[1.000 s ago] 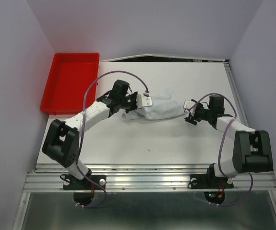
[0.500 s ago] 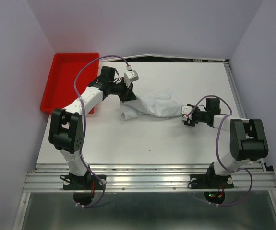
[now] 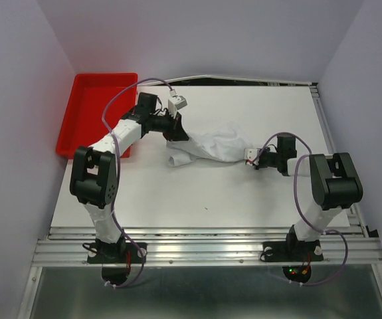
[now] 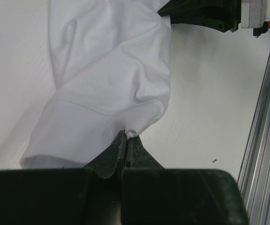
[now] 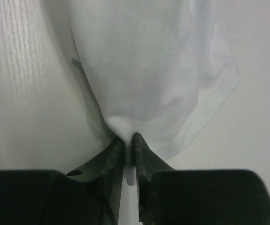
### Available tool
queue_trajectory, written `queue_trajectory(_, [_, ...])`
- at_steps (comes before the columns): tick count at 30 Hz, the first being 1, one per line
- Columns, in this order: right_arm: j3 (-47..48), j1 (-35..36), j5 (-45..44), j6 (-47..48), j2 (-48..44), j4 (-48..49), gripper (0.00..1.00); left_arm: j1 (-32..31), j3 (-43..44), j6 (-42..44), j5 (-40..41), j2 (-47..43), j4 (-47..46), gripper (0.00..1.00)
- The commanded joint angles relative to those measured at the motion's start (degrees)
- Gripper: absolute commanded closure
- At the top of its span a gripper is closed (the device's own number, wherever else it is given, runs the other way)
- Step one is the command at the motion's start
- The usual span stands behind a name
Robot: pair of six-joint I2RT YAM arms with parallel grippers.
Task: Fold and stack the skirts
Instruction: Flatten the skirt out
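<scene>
The skirt (image 3: 214, 145) lies on the table's (image 3: 244, 199) far half, the tray (image 3: 94, 113) behind and left of it.

Skirt (image 4: 111, 61) runs off the top edge ahead of my left gripper (image 4: 125, 140); pinched hem bit hidden btw the jaws. Same at my right gripper (image 5: 129, 145): cloth cut off up top, nipped tip lost btw jaws. From overhead, both grips too small to read.
</scene>
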State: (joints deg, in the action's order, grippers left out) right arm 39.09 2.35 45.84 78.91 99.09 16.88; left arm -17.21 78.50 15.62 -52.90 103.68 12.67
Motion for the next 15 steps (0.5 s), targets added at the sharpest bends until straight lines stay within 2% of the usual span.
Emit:
queue_trajectory(1, [1.9,0.4,-4.4,-0.3,-0.1,3.2,0.92,1.5,3.1,-1.2,-0.6,-0.8,-1.1,1.00])
queue_trajectory(4, [2.7,0.4,-7.5,-5.7,-4.3,2.7,0.99,2.6,6.0,-0.1,1.6,-1.3,0.1,1.00])
queue_trajectory(6, [4.2,-0.9,-7.9,-8.8,-7.7,0.6,0.99,2.9,10.4,1.5,4.9,-1.6,1.9,1.00])
queue_trajectory(9, [10.4,-3.1,-7.8,-15.2,-14.0,-7.1,0.99,3.4,17.4,4.8,9.2,-2.1,6.5,1.00])
queue_trajectory(12, [19.4,-4.4,-8.6,-19.5,-18.2,-15.9,0.99,5.0,21.7,4.6,11.1,-3.3,6.6,1.00])
queue_trajectory(13, [21.8,-4.4,-8.8,-19.5,-19.1,-21.7,0.99,5.2,22.3,4.9,12.2,-3.9,6.5,1.00])
queue_trajectory(15, [28.6,-4.4,-9.8,-19.5,-21.2,-27.0,0.99,5.2,22.1,4.9,12.7,-6.8,5.2,1.00])
